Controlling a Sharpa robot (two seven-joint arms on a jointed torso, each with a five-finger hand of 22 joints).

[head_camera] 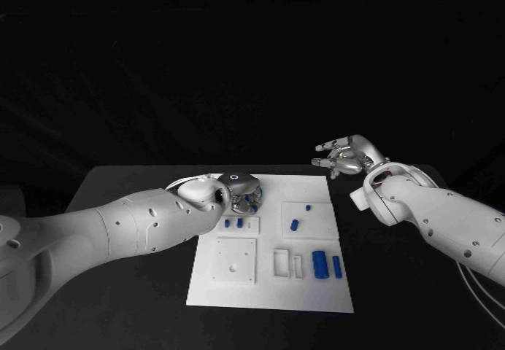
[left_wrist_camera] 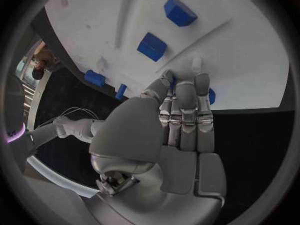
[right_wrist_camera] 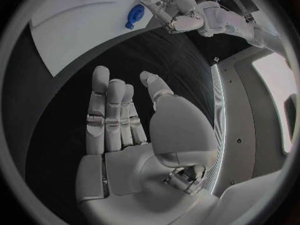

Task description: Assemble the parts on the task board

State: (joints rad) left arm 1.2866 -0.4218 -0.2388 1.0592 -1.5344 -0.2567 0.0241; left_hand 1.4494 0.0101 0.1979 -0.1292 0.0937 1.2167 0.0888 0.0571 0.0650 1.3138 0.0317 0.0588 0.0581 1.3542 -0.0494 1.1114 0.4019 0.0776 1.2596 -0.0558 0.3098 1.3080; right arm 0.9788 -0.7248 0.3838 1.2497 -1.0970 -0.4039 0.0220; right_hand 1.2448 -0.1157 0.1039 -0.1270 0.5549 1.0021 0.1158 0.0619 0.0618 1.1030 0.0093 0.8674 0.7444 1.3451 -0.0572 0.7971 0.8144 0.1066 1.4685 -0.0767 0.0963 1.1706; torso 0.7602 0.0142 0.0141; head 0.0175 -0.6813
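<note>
Black table (head_camera: 126, 182), dark backdrop behind, bright window (right_wrist_camera: 275, 92)

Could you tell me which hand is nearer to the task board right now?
The left. The left hand is over the task board at its far left corner; the right hand hovers off its far right corner.

White rectangular task board (head_camera: 268, 292) flat mid-table, long side running away from the robot; raised square plates on it. Small blue parts (head_camera: 326, 265) lying near its right edge; others (head_camera: 240, 222) further up.
</note>
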